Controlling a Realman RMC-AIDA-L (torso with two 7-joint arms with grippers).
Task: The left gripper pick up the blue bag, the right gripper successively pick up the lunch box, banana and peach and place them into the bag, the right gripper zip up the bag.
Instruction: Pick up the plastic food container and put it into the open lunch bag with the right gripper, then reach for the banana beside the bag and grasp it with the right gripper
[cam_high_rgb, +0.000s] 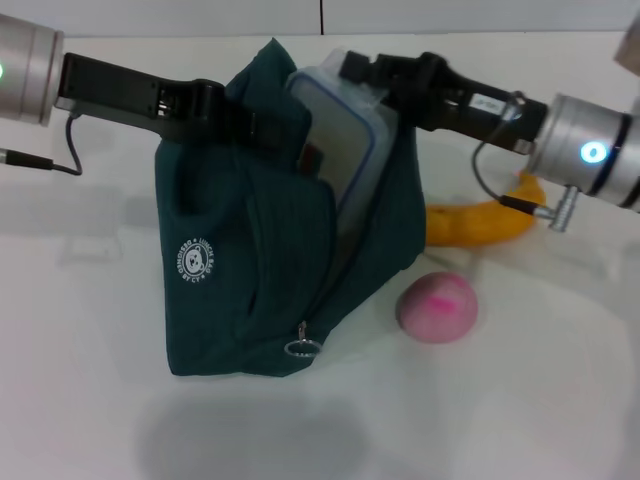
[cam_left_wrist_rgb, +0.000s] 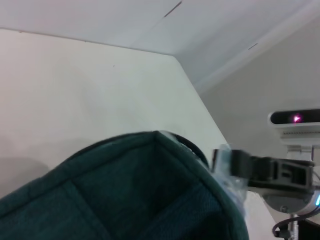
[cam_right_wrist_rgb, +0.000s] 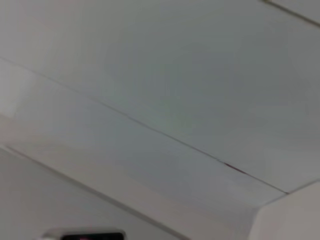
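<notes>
Clear rounded lunch box (cam_high_rgb: 345, 135) in fabric bag (cam_high_rgb: 240, 290).

A small round white emblem (cam_high_rgb: 197, 264) is showing on the front panel of the dark teal fabric bag (cam_high_rgb: 240, 300), with a ring of lettering circling a little figure, but the letters are too small to be read. A white label (cam_high_rgb: 487, 103) is sitting on the right arm's black tool body; its print is illegible too.
</notes>
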